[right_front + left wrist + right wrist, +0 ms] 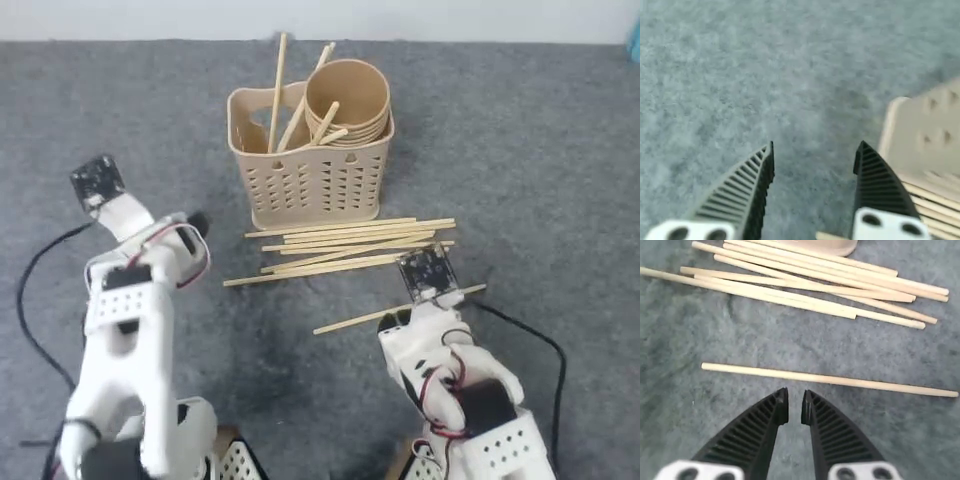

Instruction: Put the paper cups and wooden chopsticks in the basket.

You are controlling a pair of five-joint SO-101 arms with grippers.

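The basket is set on the grey table, toward its far edge and about midway between the left and right edges. A stack of paper cups is held upright in the basket's right part. Several chopsticks are leaned inside it beside the cups, with their ends sticking out above the rim.

A loose pile of chopsticks is spread flat on the table just in front of the basket, on the side toward the near edge. The sticks are laid roughly parallel to the basket's front wall, and some overlap. A single chopstick is laid apart from the pile, closer to the near edge and slightly slanted.

The right gripper is held low over the table on the near-edge side of the single chopstick, close to it but not touching it. Its jaws are drawn almost together, with a narrow slit left between the tips, and nothing is held.

The left gripper is held over bare table toward the left edge, with a corner of the basket seen off to one side. Its jaws are partly open, and nothing is held between them.
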